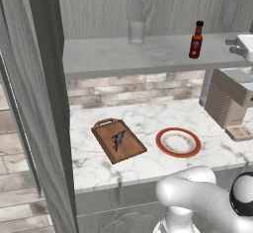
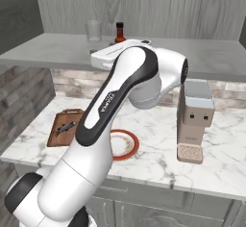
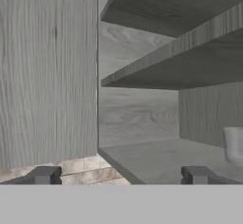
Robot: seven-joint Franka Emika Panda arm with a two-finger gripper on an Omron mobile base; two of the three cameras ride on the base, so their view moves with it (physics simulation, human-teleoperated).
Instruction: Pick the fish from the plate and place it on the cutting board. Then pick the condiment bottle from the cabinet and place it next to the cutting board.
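Rendered home kitchen. White marbled worktop (image 1: 148, 163) under brick-tile backsplash (image 1: 133, 91). Pale grey wood-grain cabinet (image 1: 34, 103) with shelf carrying drinking glass (image 1: 136, 32) and condiment bottle (image 1: 196, 40). Coffee machine (image 2: 194, 120) on worktop, beside orange-rimmed plate (image 1: 178, 142) and wooden cutting board (image 1: 118, 139) bearing small fish (image 1: 118, 139).

Rises white from the lower left of the right base view, dark joint at the base, dark band along the upper link, elbow bent high. Reaches forward and away at shelf height, forearm ending in a flat white wrist. In the left base view, shows as a rounded white link and a dark joint at the lower right corner. Gripper (image 3: 121, 175) spread wide, nothing between the two dark fingertips (image 3: 45, 175), level and pointing left.
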